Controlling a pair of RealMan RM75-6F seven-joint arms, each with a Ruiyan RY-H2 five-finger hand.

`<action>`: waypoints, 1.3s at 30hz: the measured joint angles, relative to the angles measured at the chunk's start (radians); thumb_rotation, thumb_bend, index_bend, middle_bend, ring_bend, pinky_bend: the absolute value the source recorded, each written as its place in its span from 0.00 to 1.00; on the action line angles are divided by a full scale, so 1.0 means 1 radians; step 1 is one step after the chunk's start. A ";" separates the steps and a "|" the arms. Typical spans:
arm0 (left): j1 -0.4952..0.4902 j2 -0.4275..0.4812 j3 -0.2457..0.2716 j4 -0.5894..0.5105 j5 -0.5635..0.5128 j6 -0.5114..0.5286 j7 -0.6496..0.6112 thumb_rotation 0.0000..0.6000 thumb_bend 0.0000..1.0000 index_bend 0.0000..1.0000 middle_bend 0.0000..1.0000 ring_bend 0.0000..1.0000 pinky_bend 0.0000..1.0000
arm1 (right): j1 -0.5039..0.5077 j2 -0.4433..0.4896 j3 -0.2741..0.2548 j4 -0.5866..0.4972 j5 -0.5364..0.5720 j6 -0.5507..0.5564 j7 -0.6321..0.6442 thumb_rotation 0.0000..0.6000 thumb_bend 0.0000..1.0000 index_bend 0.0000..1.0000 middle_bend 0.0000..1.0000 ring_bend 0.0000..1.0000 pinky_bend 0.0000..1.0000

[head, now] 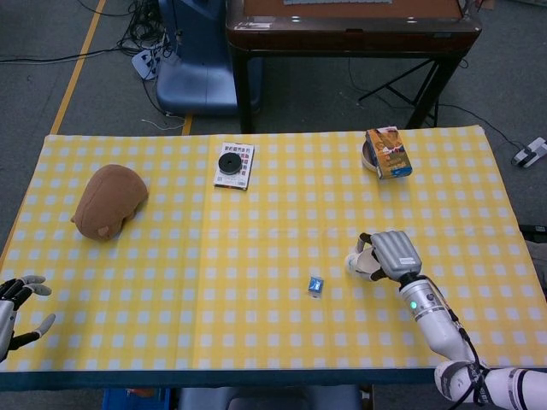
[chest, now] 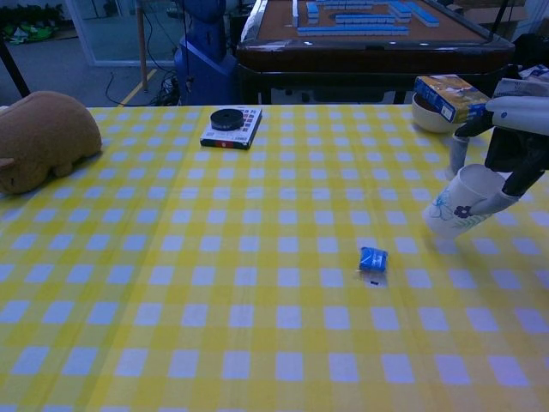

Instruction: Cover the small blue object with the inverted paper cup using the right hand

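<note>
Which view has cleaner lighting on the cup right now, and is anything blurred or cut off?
Head view: even, neutral light, but the right hand hides part of the paper cup. Chest view: strong blue cast, cup sharp and tilted, hand cropped at the frame edge.
</note>
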 measured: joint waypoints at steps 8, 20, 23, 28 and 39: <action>0.000 -0.001 0.003 -0.005 0.006 0.000 0.011 1.00 0.26 0.51 0.32 0.29 0.59 | -0.082 0.005 0.023 0.067 -0.143 -0.018 0.486 1.00 0.00 0.47 1.00 0.97 1.00; 0.001 0.001 0.004 -0.006 0.010 0.003 0.008 1.00 0.26 0.51 0.32 0.29 0.59 | -0.171 -0.023 0.059 0.198 -0.289 -0.061 1.171 1.00 0.00 0.25 1.00 0.97 1.00; 0.001 0.001 0.004 -0.005 0.011 0.003 0.008 1.00 0.26 0.51 0.32 0.29 0.59 | -0.182 -0.021 0.063 0.218 -0.305 -0.074 1.210 1.00 0.00 0.14 1.00 0.97 1.00; 0.000 0.000 0.005 -0.006 0.012 0.000 0.010 1.00 0.26 0.51 0.32 0.29 0.59 | -0.196 -0.007 0.065 0.212 -0.325 -0.058 1.178 1.00 0.00 0.07 0.99 0.96 1.00; 0.001 0.004 0.008 -0.009 0.018 0.002 0.003 1.00 0.26 0.51 0.32 0.29 0.59 | -0.210 0.019 0.065 0.143 -0.320 0.022 0.919 1.00 0.00 0.26 0.99 0.96 1.00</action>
